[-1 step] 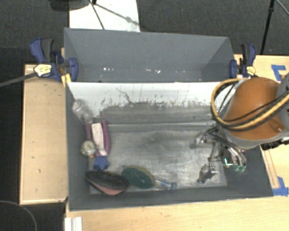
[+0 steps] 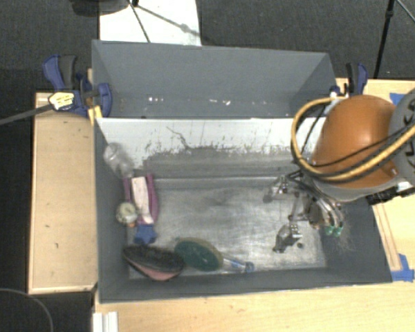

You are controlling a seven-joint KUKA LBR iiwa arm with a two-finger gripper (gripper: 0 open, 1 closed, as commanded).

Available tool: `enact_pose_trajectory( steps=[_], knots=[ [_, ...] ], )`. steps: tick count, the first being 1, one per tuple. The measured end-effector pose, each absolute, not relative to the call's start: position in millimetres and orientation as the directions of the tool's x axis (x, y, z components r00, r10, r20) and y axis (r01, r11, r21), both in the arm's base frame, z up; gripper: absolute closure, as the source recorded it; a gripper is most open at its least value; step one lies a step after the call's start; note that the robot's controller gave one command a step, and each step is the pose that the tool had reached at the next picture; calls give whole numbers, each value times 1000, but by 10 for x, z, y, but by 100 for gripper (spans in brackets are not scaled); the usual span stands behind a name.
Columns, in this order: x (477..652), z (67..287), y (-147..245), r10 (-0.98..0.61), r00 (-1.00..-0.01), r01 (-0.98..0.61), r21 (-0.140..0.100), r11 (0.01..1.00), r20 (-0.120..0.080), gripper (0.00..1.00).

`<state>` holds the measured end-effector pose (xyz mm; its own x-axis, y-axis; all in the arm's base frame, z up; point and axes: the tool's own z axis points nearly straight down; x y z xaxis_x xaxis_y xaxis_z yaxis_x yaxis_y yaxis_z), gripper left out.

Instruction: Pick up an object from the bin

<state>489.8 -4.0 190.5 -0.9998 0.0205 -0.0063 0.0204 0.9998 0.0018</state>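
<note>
Hanging tool (image 2: pixel 289 241) low over bin (image 2: pixel 214 206) floor; green brush (image 2: pixel 197 254) apart, leftward.

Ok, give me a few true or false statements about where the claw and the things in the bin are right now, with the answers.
1. The claw hangs over the right part of the bin floor. True.
2. The claw holds the green round thing. False: it lies by the front wall, apart from the claw.
3. A dark oval thing lies in the front left corner. True.
4. The pink thing lies against the right wall. False: it lies by the left wall.
</note>
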Motion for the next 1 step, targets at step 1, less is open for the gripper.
enact_pose_trajectory(
  steps=[1],
  knots=[
    [4840, 1340, 257, -232, -973, -232, 2, 973, 1, 0]
  ],
)
